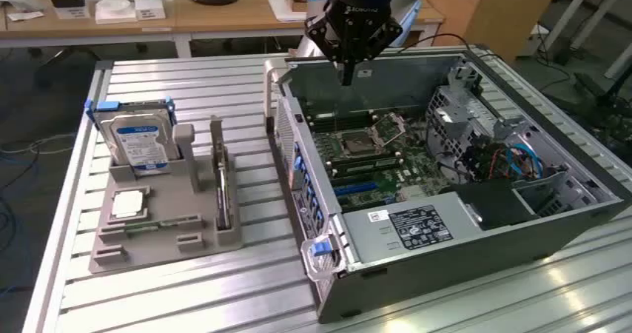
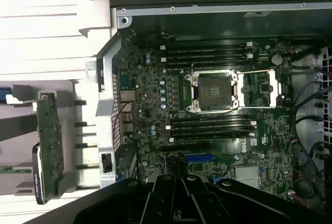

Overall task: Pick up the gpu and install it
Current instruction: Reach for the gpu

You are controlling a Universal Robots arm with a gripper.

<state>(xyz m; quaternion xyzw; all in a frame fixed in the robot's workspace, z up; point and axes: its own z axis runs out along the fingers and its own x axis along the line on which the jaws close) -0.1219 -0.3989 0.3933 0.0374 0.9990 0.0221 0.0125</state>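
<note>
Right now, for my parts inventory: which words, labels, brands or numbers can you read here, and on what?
"ROBOTIQ", faint: on the gripper body.
"DELL", white logo: on the motherboard.
Hard drive label: blue and white, print too small to read.
Black label on the power supply: too small to read.
White sticker beside it: too small to read.

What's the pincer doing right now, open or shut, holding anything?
Pincer: closed, empty, over the open black metal computer case; the thin dark rectangular gpu card stands in the grey plastic holder.
</note>
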